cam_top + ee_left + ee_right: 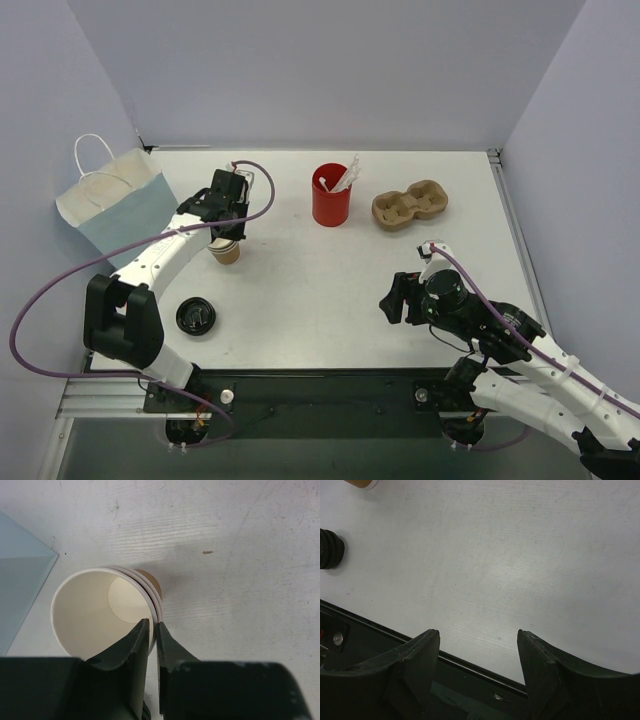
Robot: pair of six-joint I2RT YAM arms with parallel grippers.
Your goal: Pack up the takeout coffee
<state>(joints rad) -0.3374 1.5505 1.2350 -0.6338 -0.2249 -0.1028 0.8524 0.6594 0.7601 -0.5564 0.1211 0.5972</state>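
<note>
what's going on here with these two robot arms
The left arm has its jaws pinched on the rim of a nested stack of kraft-brown paper cups with cream insides, near a pale blue paper bag. They have no lid; a stack of black plastic lids lies apart on the white table. The right arm hangs with jaws open, holding nothing. A red cup with white stirrers and a brown moulded-pulp cup carrier stand untouched farther back; nothing looks packed yet.

One bag (115, 200), one stack of lids, one carrier (410, 206)
</note>
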